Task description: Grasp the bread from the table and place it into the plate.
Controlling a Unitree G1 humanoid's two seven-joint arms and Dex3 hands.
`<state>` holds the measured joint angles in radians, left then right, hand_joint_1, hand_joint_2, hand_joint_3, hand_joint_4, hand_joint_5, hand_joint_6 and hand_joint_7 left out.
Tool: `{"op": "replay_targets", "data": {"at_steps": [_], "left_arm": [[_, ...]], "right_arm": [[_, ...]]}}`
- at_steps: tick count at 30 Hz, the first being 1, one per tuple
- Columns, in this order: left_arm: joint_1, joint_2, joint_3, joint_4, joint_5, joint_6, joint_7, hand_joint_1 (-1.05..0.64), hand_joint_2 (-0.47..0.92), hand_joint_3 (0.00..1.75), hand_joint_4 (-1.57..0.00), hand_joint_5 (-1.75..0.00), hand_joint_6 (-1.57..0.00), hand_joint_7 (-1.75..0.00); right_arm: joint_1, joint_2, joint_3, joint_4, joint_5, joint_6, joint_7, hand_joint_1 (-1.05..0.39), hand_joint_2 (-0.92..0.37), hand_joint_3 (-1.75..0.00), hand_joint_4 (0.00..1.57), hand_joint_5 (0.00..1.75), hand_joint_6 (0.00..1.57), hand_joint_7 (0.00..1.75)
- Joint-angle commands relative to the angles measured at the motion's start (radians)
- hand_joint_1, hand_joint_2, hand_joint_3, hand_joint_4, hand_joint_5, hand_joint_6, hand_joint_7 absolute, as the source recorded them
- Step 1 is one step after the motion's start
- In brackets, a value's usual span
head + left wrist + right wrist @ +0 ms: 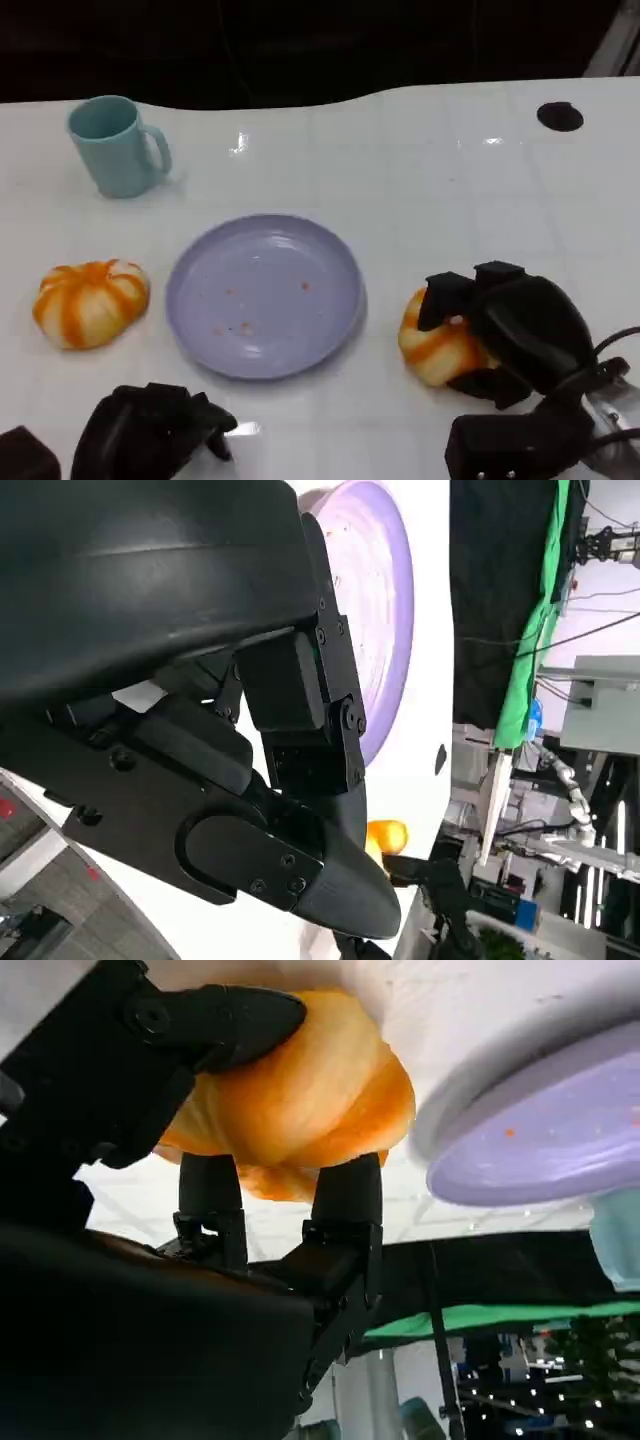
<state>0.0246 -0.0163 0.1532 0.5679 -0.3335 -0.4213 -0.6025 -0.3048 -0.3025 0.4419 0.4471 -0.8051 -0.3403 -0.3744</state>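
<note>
Step in hand: grasp. My right hand [500, 335] grips the bread [432, 345] just right of the plate [264, 295]; left hand [150, 432] idle, fingers curled, holding nothing. Next, I judge: lift and carry leftward over the plate.

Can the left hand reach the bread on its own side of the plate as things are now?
Probably yes. The left hand sits near the table's front edge, holding nothing, and the left bread lies just beyond it with bare table between. The plate is off to the side, not in the way.
</note>
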Motion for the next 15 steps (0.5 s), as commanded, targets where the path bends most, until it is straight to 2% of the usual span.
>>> {"op": "replay_targets", "data": {"at_steps": [1,3,5,7,10,15], "left_arm": [[0.005,0.012,0.000,-0.007,0.001,0.005,0.003,-1.05,0.82,0.00,-0.76,-1.65,-1.57,-0.18],[0.002,0.013,0.002,-0.001,0.001,0.006,0.005,-1.05,0.82,0.00,-0.77,-1.65,-1.57,-0.19],[0.000,0.013,0.003,0.002,0.001,0.006,0.006,-1.05,0.82,0.00,-0.77,-1.65,-1.57,-0.19],[-0.003,0.014,0.004,0.007,0.002,0.002,0.006,-1.05,0.82,0.00,-0.76,-1.65,-1.57,-0.18],[-0.007,0.015,0.005,0.012,-0.002,0.004,-0.001,-1.05,0.82,0.00,-0.77,-1.65,-1.57,-0.18],[-0.011,0.016,0.004,0.019,0.003,-0.003,-0.002,-1.05,0.82,0.00,-0.76,-1.65,-1.57,-0.17]], "right_arm": [[0.006,0.033,-0.041,-0.016,0.111,-0.050,0.017,-0.10,-0.27,-1.35,0.96,1.75,0.87,1.48],[-0.003,0.060,-0.055,-0.018,0.172,-0.070,0.047,-0.08,-0.24,-1.40,0.97,1.75,0.90,1.43],[-0.011,0.084,-0.067,-0.016,0.229,-0.089,0.080,-0.06,-0.21,-1.48,0.98,1.75,0.87,1.51],[-0.029,0.110,-0.073,-0.005,0.264,-0.107,0.098,-0.05,-0.19,-1.53,0.99,1.75,0.79,1.68],[-0.057,0.146,-0.075,0.023,0.277,-0.124,0.102,-0.05,-0.16,-1.57,1.00,1.75,0.78,1.74],[-0.113,0.205,-0.064,0.075,0.281,-0.135,0.113,-0.03,-0.16,-1.62,0.99,1.75,0.77,1.74]]}}
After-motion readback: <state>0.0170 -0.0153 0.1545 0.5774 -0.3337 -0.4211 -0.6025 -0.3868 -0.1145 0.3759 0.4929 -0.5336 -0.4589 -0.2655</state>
